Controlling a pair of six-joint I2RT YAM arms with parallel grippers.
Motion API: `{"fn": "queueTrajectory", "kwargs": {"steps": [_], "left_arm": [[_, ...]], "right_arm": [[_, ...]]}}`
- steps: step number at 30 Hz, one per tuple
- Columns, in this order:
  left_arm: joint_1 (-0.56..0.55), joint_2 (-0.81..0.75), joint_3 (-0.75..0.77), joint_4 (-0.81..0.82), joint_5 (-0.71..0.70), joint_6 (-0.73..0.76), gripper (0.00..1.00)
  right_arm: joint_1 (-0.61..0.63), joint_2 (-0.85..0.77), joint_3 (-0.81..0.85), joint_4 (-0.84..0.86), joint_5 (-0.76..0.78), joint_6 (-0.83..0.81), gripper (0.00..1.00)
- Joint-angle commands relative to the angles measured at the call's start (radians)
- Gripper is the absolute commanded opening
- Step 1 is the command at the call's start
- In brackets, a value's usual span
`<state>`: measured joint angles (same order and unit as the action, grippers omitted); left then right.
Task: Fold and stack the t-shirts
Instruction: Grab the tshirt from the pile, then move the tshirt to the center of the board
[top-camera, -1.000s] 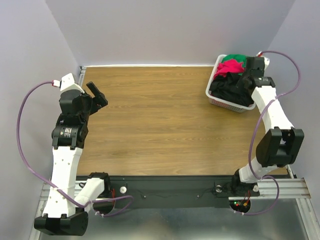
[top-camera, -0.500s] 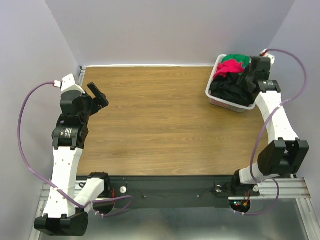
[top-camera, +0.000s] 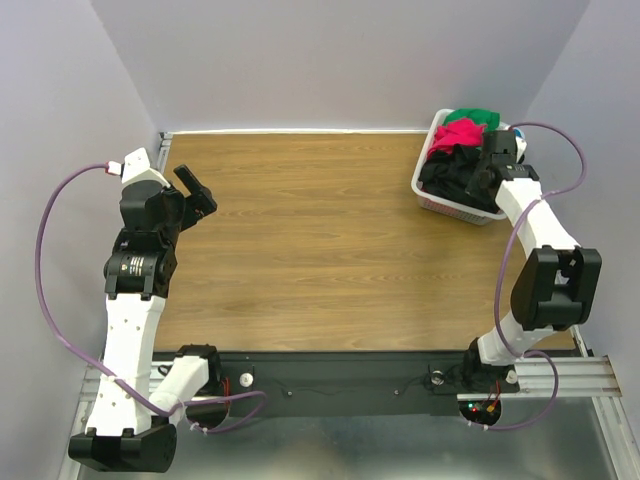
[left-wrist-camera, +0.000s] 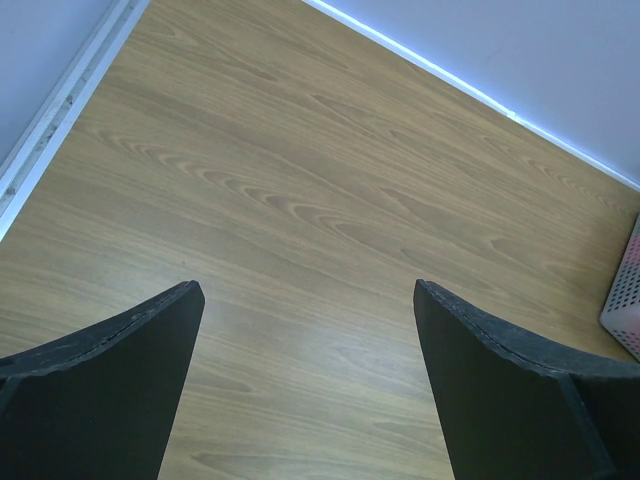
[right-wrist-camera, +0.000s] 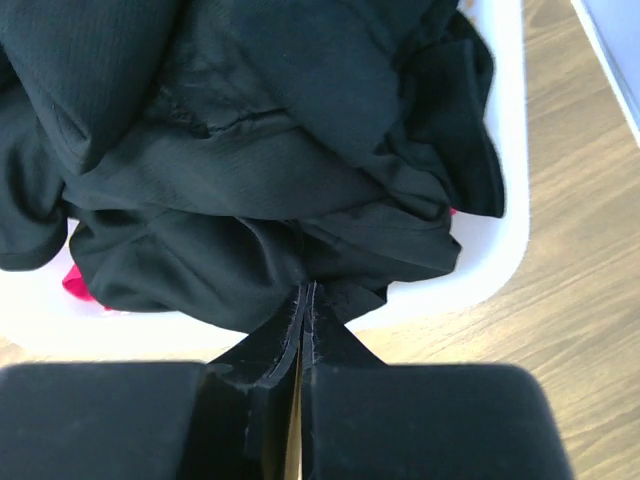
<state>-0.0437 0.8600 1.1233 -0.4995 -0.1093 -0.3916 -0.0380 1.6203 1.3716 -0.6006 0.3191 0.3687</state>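
Top: crumpled black fabric t-shirt heaped in white slatted plastic basket, far right corner | Left wrist: left gripper spread wide, empty, above brown wooden table | Right wrist: right gripper pinched tight, seemingly on the shirt's lower fold | Risk: thin pinch slips, or snagged cloth drags the basket.

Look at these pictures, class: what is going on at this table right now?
The right hand has its fingers pinched shut on a fold of the black t-shirt, which is heaped in the white basket at the far right corner of the table. A red shirt and a green shirt show behind it. The left hand hangs open above bare wood, holding nothing. No shirt is out or folded yet.
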Motion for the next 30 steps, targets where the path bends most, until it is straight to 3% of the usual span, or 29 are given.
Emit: {"fn": "queueTrajectory", "kwargs": {"steps": [1,11,15,19,22,28,30], "left_arm": [[0.001,-0.016,0.024,0.015,-0.015,0.002,0.99],[0.001,-0.013,0.012,0.033,0.010,-0.003,0.99],[0.001,-0.016,0.015,0.032,0.010,-0.003,0.99],[0.001,-0.030,0.015,0.036,0.014,0.000,0.99],[0.001,-0.035,0.018,0.041,0.011,0.000,0.99],[0.001,-0.038,0.021,0.053,0.029,-0.001,0.99],[0.001,-0.038,0.021,0.059,0.034,-0.004,0.99]], "right_arm": [[0.000,-0.042,0.041,0.025,0.058,0.019,0.00],[0.000,-0.169,0.145,0.047,-0.093,-0.016,0.00],[0.000,-0.221,0.275,0.087,-0.179,-0.019,0.00],[0.000,-0.255,0.380,0.172,-0.360,-0.002,0.00],[0.000,-0.238,0.508,0.206,-0.590,0.050,0.00],[0.003,-0.175,0.719,0.271,-0.964,0.226,0.00],[0.006,-0.168,0.748,0.358,-1.020,0.304,0.00]]}}
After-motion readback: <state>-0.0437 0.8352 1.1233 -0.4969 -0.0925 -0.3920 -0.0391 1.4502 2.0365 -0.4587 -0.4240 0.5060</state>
